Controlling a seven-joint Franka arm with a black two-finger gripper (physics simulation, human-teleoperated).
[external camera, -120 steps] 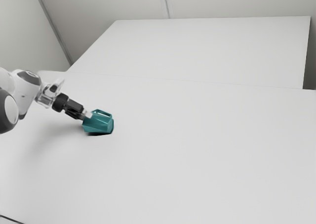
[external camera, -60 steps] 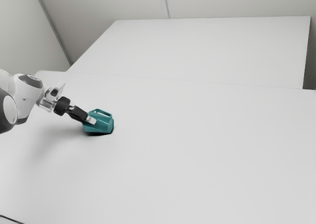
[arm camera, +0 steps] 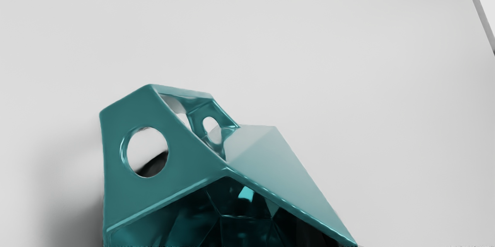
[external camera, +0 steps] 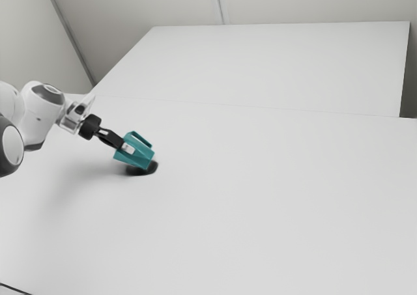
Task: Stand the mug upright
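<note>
Mug (external camera: 141, 158) raised & tipped up from lying on its side, vs. 0.5 s ago; arm (external camera: 42, 116) shifted w/ it, slightly up and twd exterior view's R. Claw (external camera: 128, 150) closed on mug at mouth end; base angled down, twd ext. view's R, handle (external camera: 141, 139) on upper side. Not upright. Dk shadow (external camera: 142, 170) on surface (external camera: 260, 204) beneath. Surface: matte white, thin seam across; pale slab (external camera: 273, 64) beyond. Room: plain lt-grey walls (external camera: 313, 2), vert. strip (external camera: 217, 2) on far one.
</note>
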